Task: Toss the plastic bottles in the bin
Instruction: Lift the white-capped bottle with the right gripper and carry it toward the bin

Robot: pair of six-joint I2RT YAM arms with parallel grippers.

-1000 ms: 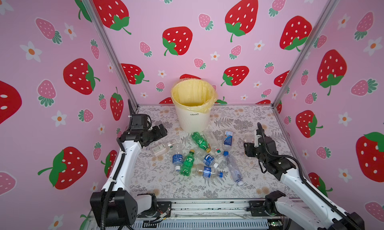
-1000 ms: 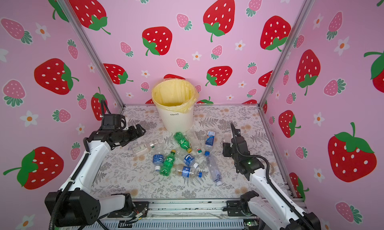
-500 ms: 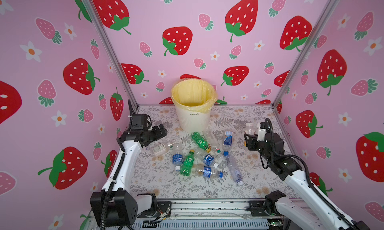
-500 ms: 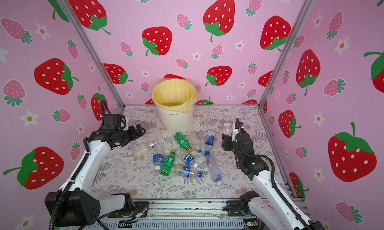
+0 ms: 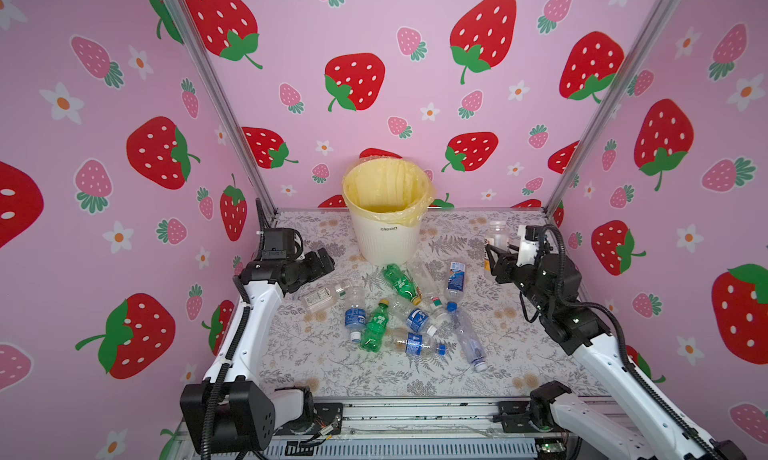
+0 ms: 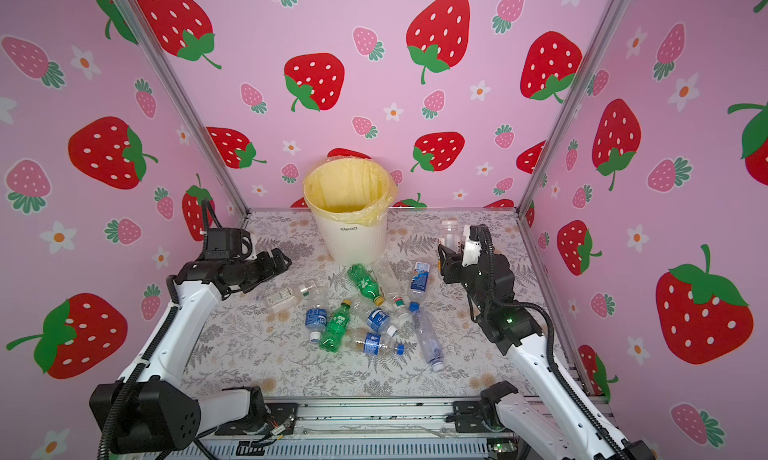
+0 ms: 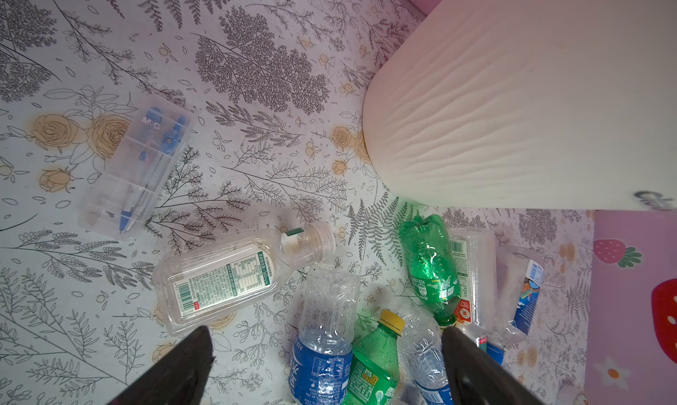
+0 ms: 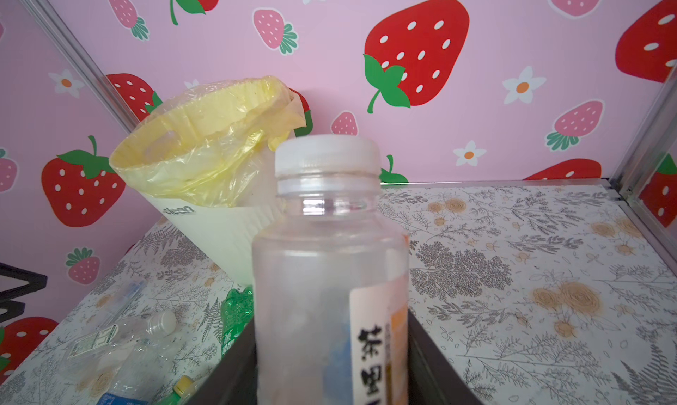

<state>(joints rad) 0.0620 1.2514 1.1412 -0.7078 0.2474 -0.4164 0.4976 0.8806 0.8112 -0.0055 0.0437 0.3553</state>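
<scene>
Roughly ten small plastic bottles [image 5: 417, 320], clear and green, lie heaped on the floral table [image 5: 307, 354] in both top views, at 6 o'clock from the round white ribbed bin [image 5: 384, 237]; only its yellow bag liner [image 5: 386, 187] shows inside. At the heap's 2 o'clock the right gripper [image 5: 496, 252] clamps an upright white-capped clear bottle [image 5: 497, 231]; the left gripper [image 5: 326, 264] hovers at 10 o'clock. Left wrist view: jaws spread wide, empty; a clear plastic case [image 7: 135, 165] holds blue drawing tools. Right wrist view: the bottle sits between both jaws.
</scene>
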